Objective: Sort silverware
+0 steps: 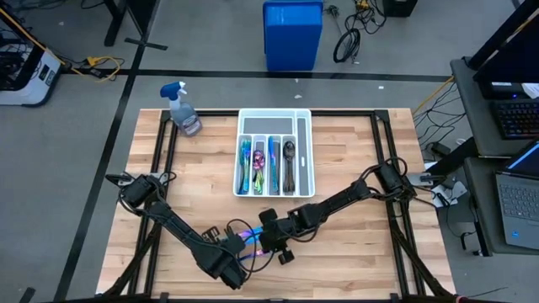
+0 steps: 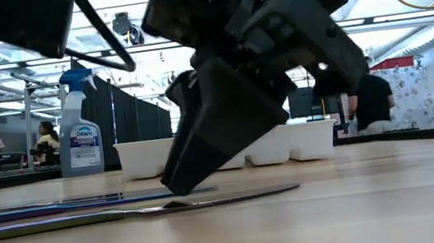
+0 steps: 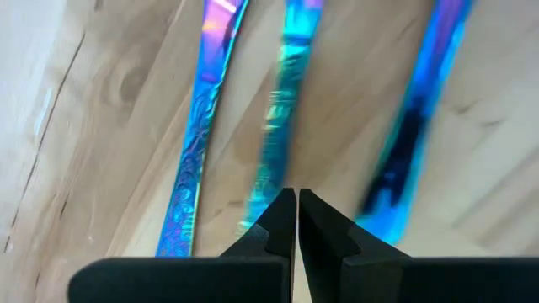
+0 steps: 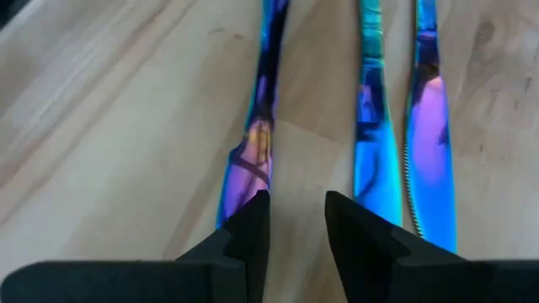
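Observation:
Three iridescent blue knives lie side by side on the wood near the table's near edge. My left gripper hangs shut just over them, fingers pointing down, with the end of the middle, teal piece running up to its tips. My right gripper slants down over the blade ends, open, with bare wood between its fingers. Its one finger stands on the purple-blue knife, which lies flat on the table. The white tray at the far middle holds more silverware. My left gripper: its shut fingertips stand at the end of the teal piece, but I cannot tell whether they touch it. My right gripper rests one fingertip on the purple-blue knife's blade. It comes slanting down from the table's right. The knife lies flat under it.
A spray bottle stands at the table's far left corner. The tray's white wall rises behind the grippers. A blue bin stands on the floor beyond the table. People show in the room behind.

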Controlling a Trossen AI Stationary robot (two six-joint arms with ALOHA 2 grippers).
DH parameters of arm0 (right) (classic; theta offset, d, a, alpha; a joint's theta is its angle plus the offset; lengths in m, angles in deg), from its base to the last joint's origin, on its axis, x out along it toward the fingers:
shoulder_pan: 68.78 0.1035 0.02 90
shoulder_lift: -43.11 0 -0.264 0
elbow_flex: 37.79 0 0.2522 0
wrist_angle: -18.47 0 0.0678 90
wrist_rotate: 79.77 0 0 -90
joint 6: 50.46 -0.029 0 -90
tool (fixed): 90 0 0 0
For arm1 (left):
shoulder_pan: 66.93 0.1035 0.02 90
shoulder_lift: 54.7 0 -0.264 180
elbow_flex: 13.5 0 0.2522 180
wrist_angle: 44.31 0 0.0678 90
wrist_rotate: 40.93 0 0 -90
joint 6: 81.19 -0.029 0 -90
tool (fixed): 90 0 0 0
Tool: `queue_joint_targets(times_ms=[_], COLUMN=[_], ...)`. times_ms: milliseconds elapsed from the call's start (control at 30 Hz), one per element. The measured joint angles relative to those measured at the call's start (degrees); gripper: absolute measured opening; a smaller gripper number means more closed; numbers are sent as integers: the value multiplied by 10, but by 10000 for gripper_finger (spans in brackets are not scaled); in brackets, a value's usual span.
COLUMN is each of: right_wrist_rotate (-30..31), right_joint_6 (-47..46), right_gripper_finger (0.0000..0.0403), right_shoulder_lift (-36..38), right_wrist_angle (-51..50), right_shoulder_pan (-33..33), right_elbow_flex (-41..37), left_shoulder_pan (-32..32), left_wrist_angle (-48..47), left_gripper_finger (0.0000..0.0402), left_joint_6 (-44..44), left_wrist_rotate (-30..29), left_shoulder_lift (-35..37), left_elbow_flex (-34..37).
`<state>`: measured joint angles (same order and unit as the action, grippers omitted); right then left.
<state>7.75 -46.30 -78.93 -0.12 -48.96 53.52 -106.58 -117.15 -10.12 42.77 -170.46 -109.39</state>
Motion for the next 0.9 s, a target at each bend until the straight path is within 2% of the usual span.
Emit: queue_joint_targets(times_ms=[600,900], right_wrist_rotate=[0,0], right_joint_6=[2,13], right_gripper_finger=[100,100], right_shoulder_lift=[0,0], right_wrist_angle=[2,3], right_shoulder_pan=[2,2], right_elbow_flex=[18,19], left_shoulder_pan=[0,0], left_wrist_angle=[-25,-36], left_gripper_finger=[1,0], left_joint_6=[-28,-28], left_wrist_rotate=[-26,-52], left_shoulder_lift=[1,2], left_elbow_flex=[-23,-57])
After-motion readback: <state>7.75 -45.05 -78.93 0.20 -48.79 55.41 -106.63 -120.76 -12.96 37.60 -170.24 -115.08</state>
